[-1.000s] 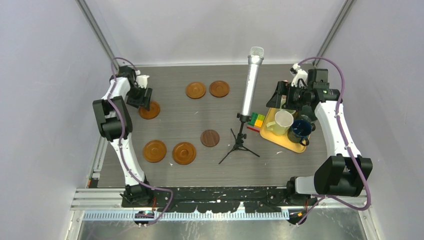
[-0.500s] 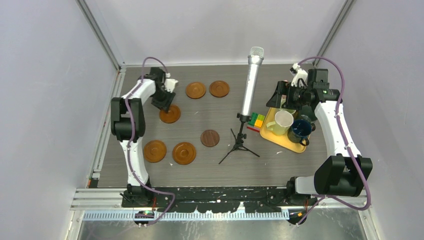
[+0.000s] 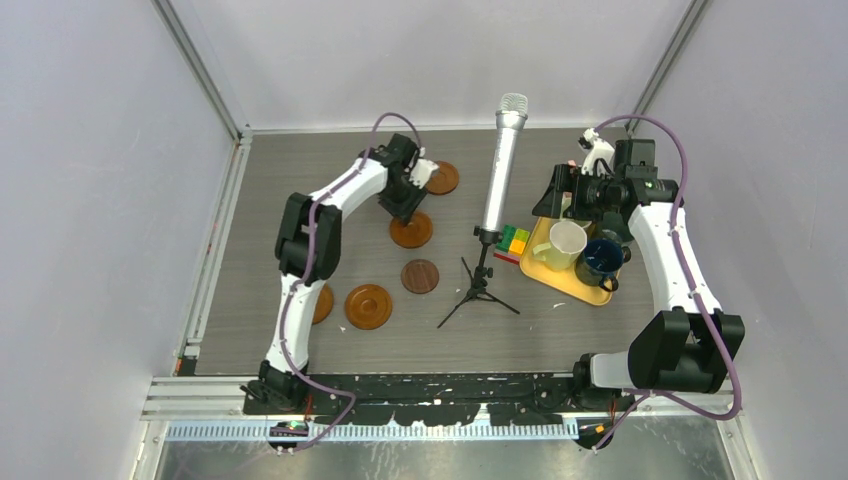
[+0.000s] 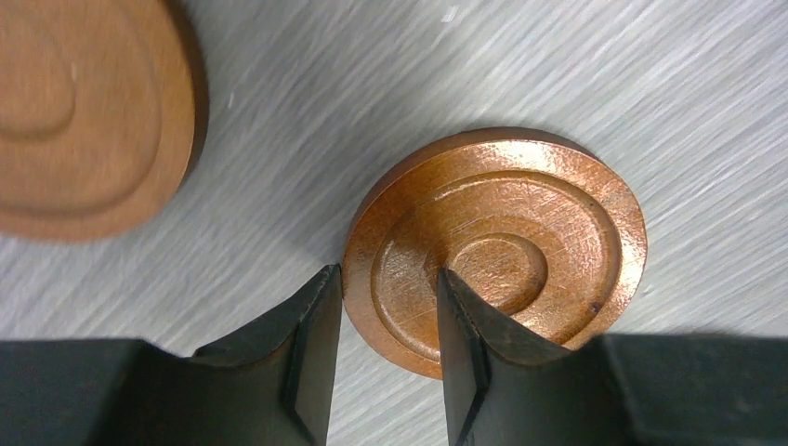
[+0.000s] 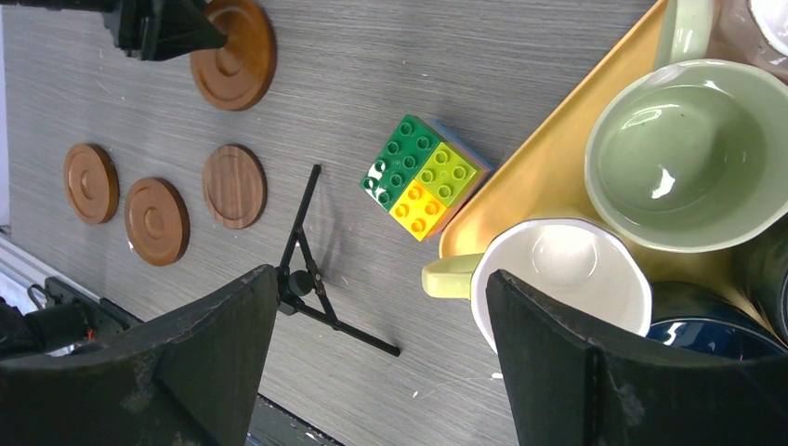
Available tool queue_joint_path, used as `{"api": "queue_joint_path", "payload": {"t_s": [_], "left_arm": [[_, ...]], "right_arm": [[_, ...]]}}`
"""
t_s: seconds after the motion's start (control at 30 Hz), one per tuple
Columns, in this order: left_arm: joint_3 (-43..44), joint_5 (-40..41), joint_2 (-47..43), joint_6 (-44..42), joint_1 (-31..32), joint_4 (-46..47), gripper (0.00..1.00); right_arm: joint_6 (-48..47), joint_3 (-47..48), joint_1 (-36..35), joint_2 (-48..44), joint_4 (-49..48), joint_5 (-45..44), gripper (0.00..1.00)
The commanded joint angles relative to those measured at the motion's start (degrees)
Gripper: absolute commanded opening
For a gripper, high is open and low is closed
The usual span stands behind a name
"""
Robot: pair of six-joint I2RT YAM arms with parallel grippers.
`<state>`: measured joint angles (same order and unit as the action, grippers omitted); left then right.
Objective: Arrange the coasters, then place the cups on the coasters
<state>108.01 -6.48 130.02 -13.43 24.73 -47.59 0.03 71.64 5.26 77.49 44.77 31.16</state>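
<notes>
Left claw (image 4: 386, 279) pinches a coaster (image 4: 520, 251) by its rim; right claw (image 5: 381, 279) gapes wide, yellow tray (image 5: 548, 177) ahead holding cups (image 5: 558, 269)

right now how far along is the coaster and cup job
Done: nothing yet; the cups sit on the yellow tray, none on a coaster. In hand: the left tool pinches an orange coaster by its rim. Left: lining up the other coasters, then placing every cup.

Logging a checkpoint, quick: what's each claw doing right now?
Left claw: closed on the rim of an orange-brown coaster.
Right claw: open, holding nothing.
</notes>
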Motion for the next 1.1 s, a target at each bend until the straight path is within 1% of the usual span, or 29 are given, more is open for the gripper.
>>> {"api": "queue_joint_path", "payload": {"t_s": [0.0,0.1,0.2,0.27,0.4,0.47,0.57,0.63,0.7,0.97,1.07], "left_arm": [[9.03,0.69,4.67,3.76,1.83,-2.45,0.35],[14.47,1.14,8.03,4.11,3.20,-4.39,0.34],[15.70,0.80,8.89,3.77,3.65,-5.52,0.34],[13.01,1.19,7.46,2.58,3.56,-5.43,0.33],[1.94,2.19,1.09,-0.16,2.29,-2.18,0.33],[-3.45,2.38,-2.11,-1.00,0.31,-0.87,0.32],[-7.60,2.33,-4.86,-1.88,-3.35,0.33,0.32],[-8.76,1.03,-5.77,-2.02,-5.47,0.37,0.32],[-9.06,0.54,-6.07,-2.10,-6.25,0.21,0.32],[-6.39,-1.41,-3.98,0.10,-6.14,0.44,0.33],[-6.05,-1.77,-3.26,0.33,-5.20,0.30,0.33]], "right_arm": [[-0.92,-0.01,0.24,-1.28,-1.71,0.57,0.87],[-1.05,-0.16,0.43,-1.54,-1.66,0.53,0.86],[-1.01,-0.20,0.70,-1.84,-1.69,0.46,0.86],[-1.04,-0.34,0.80,-2.14,-1.71,0.53,0.86],[-0.89,-0.85,0.90,-2.42,-2.19,1.03,0.86],[-0.68,-0.92,0.90,-2.59,-2.41,1.46,0.86],[-0.69,-0.98,0.90,-2.61,-2.41,1.95,0.86],[-0.54,-1.02,0.94,-2.46,-2.49,2.39,0.86],[-0.31,-0.82,0.90,-2.15,-2.67,2.74,0.86],[-0.18,-0.63,0.90,-1.89,-2.67,2.52,0.86],[-0.31,-0.79,0.90,-1.92,-2.68,2.34,0.86]]}}
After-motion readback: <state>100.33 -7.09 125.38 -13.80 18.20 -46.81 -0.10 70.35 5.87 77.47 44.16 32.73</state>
